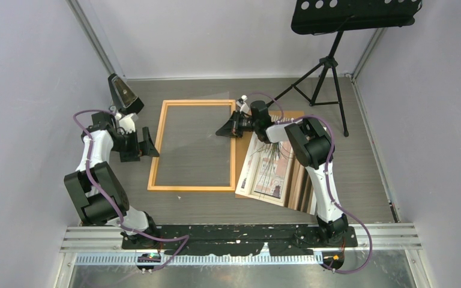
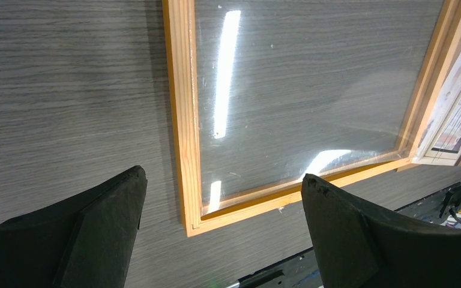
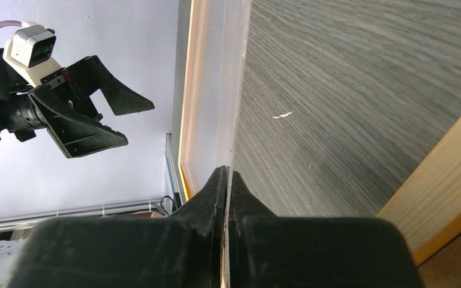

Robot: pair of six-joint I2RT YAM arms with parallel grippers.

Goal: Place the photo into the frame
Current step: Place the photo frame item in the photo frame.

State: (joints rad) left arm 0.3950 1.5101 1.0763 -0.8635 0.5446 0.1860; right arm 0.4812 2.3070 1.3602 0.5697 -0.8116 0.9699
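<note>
At 9 o'clock of the frame (image 1: 163, 144), the left gripper (image 1: 144, 146) is seen hovering just beside the orange rim, its jaws spread wide and nothing held. The frame itself is laid flat at the table's centre, with bare wood-grain tabletop showing through its opening. A clear sheet (image 3: 216, 108) is seen over that opening, streaked with reflected light in the left wrist view. Its 9 o'clock edge appears to sit down inside the rim while its 3 o'clock edge is raised. That raised edge is pinched at about 2 o'clock by the right gripper (image 1: 221, 130), whose jaws are closed hard on the thin sheet. Whether the sheet is being lowered in or lifted out cannot be told. The photo (image 1: 270, 168) is found outside the frame, at roughly 4 o'clock of it. It lies picture side up beneath the right arm, on a stack of brown boards (image 1: 303, 186), and is touched by neither gripper. The task is judged to be at an early stage: only the sheet is being dealt with. The photo has yet to be picked up, carried across to 9 o'clock and squared inside the rim. The boards are presumably to be put in behind it afterwards.
</note>
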